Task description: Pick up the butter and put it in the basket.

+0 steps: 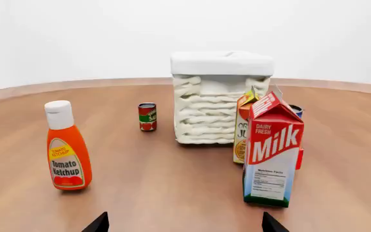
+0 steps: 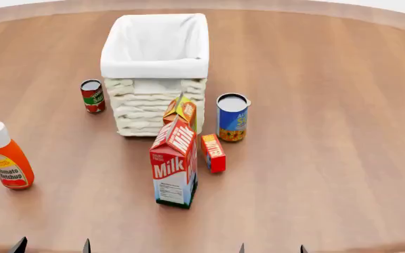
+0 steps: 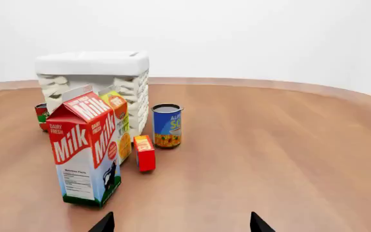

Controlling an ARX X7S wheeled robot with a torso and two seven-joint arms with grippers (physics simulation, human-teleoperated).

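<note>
The butter [image 2: 213, 153] is a small slim red box lying on the table just right of the milk carton [image 2: 174, 166]; it also shows in the right wrist view [image 3: 144, 152]. In the left wrist view only a red sliver of it [image 1: 299, 158] peeks out behind the milk carton [image 1: 272, 152]. The cream wicker basket [image 2: 154, 113] with its white liner stands behind them; it also shows in the left wrist view [image 1: 219, 104] and the right wrist view [image 3: 95, 77]. My left gripper [image 2: 51, 246] and right gripper [image 2: 271, 249] are open and empty at the near table edge, well short of the butter.
An orange-yellow juice carton [image 2: 181, 113] stands between the milk and the basket. A blue can [image 2: 232, 117] stands right of it, a small red can [image 2: 93, 96] left of the basket. A ketchup bottle [image 2: 7, 157] stands at the far left.
</note>
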